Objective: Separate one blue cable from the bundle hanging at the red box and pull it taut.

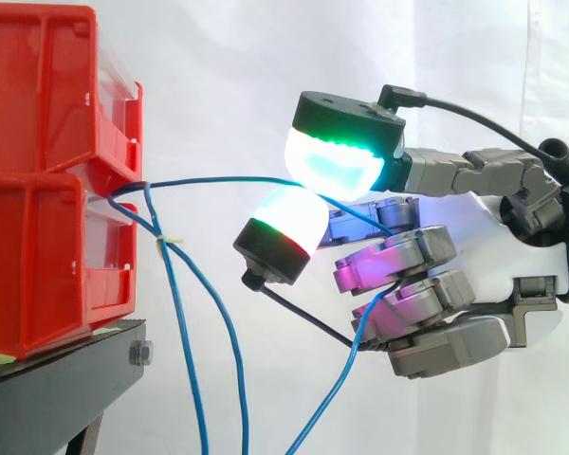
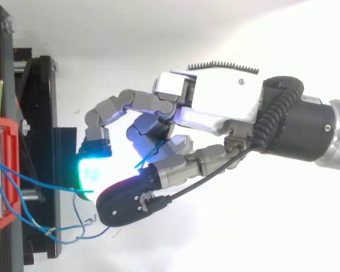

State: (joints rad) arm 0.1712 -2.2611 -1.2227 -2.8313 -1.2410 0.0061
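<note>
Curled round one blue cable (image 1: 229, 176), the hand (image 1: 507, 237) is seen at 3 o'clock of the red box (image 1: 38, 275). Separation from the hanging bundle (image 1: 164, 243) is judged done; a slight sag is seen, so tautening is left.

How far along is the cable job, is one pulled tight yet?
Done: one blue cable runs apart from the bundle hanging at the red box. In hand: the hand curls its fingers round it. Left: it bows slightly, so a little more pull.
</note>
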